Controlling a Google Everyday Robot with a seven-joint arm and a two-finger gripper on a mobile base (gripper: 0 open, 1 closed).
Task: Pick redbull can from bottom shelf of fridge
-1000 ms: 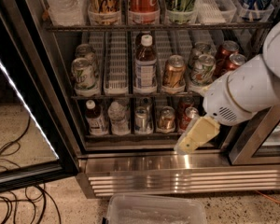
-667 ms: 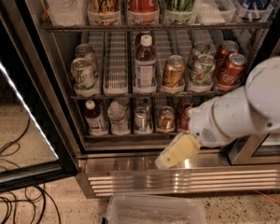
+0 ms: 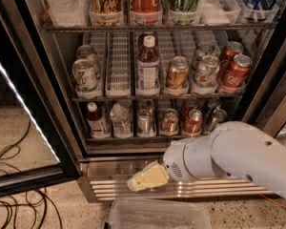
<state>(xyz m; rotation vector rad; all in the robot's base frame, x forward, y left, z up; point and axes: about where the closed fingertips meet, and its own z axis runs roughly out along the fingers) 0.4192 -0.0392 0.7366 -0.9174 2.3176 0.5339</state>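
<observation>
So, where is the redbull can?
Camera view: the redbull can stands on the bottom shelf between a small bottle and a gold can; the pincer is lower, by the steel base.

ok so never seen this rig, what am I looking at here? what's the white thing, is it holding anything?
There is one camera view, looking down into an open drinks fridge; where the camera is mounted isn't recorded. The white tube coming in from the right is the robot's single arm. The yellowish piece at its tip is the end effector. It sits low, in front of the fridge's ribbed steel base panel, below all the shelves. Nothing appears to be in it. The bottom shelf carries two small bottles, then short cans. The slim silver one, third from left, is the redbull can, untouched. A clear plastic bin and cables lie on the floor.
</observation>
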